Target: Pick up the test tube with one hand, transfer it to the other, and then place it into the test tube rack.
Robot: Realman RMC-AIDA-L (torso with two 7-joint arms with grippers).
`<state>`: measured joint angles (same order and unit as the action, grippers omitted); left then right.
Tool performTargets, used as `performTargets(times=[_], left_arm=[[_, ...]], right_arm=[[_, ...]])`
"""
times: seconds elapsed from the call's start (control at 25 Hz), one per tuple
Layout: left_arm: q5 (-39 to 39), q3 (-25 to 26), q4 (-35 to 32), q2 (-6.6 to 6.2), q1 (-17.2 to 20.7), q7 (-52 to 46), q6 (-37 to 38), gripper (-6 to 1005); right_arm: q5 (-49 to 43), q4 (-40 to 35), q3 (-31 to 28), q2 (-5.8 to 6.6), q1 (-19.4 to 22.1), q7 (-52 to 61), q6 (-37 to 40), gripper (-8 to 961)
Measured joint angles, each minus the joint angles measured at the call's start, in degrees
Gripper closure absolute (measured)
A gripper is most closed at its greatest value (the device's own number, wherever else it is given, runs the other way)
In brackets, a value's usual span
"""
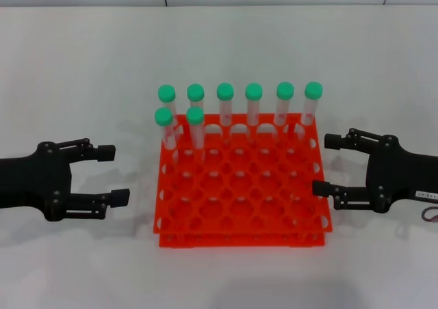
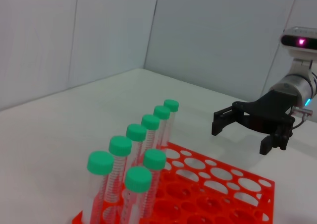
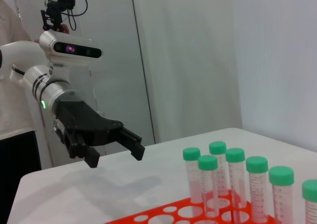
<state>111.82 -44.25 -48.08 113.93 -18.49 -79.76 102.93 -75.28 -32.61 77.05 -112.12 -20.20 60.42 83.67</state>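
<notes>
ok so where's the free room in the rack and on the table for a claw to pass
The orange-red test tube rack is crowded only at the back: six green-capped tubes along the far row, two more just in front of its left end. Every nearer hole is empty. Bare white table lies in front, behind, and between the rack and the open left claw; the open right claw has one fingertip over the rack's right edge.

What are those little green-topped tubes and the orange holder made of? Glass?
The test tubes look like clear plastic rather than glass, though the look leaves it open: see-through walls with printed scale marks, under matte green caps. The test tube rack looks like moulded plastic: uniform bright orange-red, slightly glossy, with smooth round holes.
</notes>
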Motion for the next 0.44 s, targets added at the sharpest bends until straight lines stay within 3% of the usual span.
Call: performTargets(times=[0.44], left_arm=[[0.1, 0.3, 0.0, 0.14, -0.2, -0.1, -0.6, 127]], right_arm=[[0.0, -0.1, -0.3, 0.09, 0.1, 0.0, -0.1, 89]])
